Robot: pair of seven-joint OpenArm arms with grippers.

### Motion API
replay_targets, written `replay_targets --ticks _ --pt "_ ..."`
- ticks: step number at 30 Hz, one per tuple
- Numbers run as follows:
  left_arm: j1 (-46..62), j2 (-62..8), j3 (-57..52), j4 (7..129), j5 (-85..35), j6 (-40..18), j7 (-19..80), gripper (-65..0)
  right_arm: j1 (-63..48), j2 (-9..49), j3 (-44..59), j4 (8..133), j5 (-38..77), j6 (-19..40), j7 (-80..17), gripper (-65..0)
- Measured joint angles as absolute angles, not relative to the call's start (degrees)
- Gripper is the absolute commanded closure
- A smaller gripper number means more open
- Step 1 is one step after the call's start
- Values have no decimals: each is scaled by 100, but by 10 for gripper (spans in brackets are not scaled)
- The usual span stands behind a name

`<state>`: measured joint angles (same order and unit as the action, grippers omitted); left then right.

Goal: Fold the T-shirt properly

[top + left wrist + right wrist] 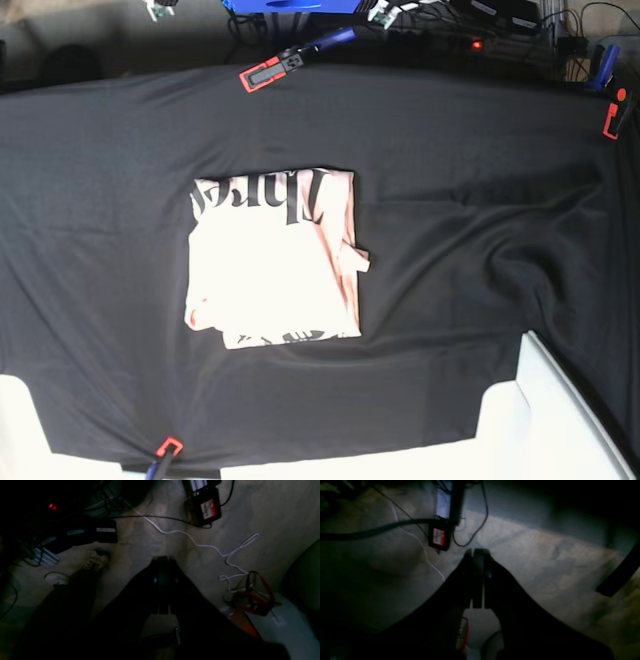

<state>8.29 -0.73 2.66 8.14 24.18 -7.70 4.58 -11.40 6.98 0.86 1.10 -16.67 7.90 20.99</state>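
The pale pink cotton T-shirt (272,260) lies left of centre in the base view, folded into a rough rectangle on the black table cloth (470,250). Black printed lettering shows along its upper edge and part of a striped print along its lower edge. Neither arm appears in the base view.

The left gripper (163,562), at frame centre of its wrist view, has its jaws pressed together with nothing between them. The right gripper (476,553) is likewise closed and empty. Both wrist cameras look onto a dim floor with a white cable (200,545) and a small black box bearing a red label (207,508); no garment is in either view.

Judgement: the fold appears largely complete, though untidy.

Risks from here:
- A small flap (358,262) juts from the right edge; left so, it spoils the outline.
- The lower left corner looks rumpled, so layers may be uneven.
- Any corrective grasp could pinch the table cloth beneath and drag the stack askew.
- Lifting one layer alone may undo the fold.
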Motion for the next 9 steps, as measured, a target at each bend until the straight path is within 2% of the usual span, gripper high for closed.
replay_targets --ticks 9 --pt "812 -213 266 812 2418 -764 440 0 -1131 731 86 121 -1669 768 2095 0"
